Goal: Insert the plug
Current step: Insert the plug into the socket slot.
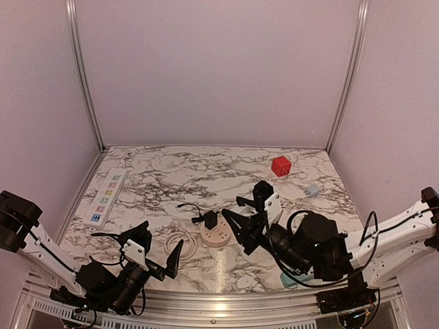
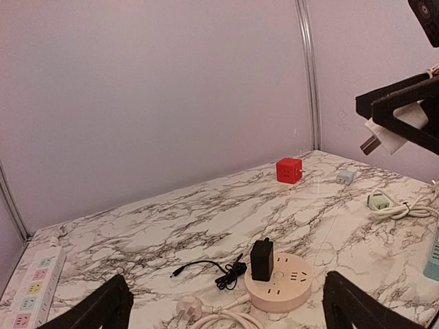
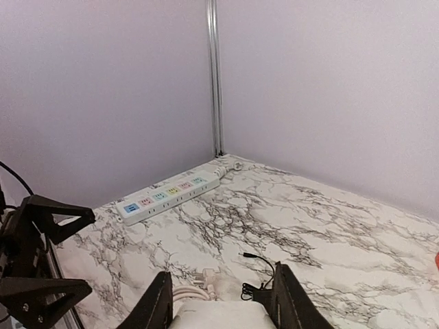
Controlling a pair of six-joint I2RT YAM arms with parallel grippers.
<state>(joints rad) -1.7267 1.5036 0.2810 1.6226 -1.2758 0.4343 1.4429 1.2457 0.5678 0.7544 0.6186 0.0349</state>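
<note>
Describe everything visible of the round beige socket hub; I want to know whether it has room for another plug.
The round socket hub is a low, pale beige disc that looks like smooth plastic. It lies flat on the marble table, near the front centre. A black adapter stands upright, plugged into its top. Beside the adapter, several groups of socket holes are free. Its white cord leaves the side and curls across the table.

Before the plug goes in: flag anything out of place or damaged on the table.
Nothing spilled or broken. The round power strip's own white plug lies loose on the marble, unconnected; the black adapter's thin cable trails free beside it.
</note>
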